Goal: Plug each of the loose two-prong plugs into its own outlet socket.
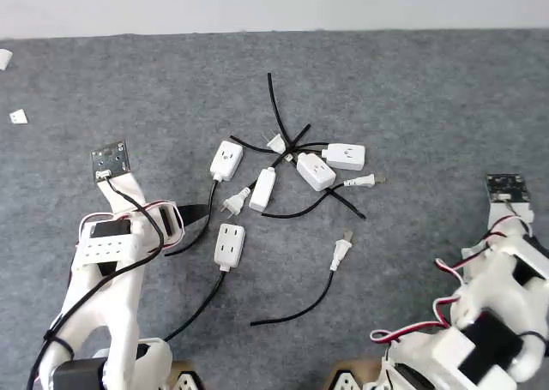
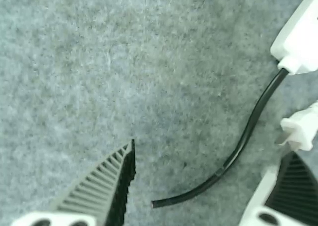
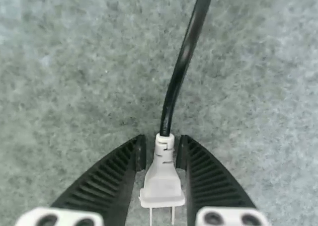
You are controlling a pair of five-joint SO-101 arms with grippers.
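Right gripper (image 3: 160, 139) part open around a plug (image 3: 161, 179).
Left gripper (image 2: 211, 154) gaped wide over grey carpet (image 2: 99, 62), near a black cord (image 2: 240, 146).

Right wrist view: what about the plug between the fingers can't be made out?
Plug prong tips: right wrist view, cut off by the frame edge.
Cord far end: right wrist view, runs past the frame edge.

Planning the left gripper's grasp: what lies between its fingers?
The loose end of a black cord on the carpet, as the left wrist view shows.
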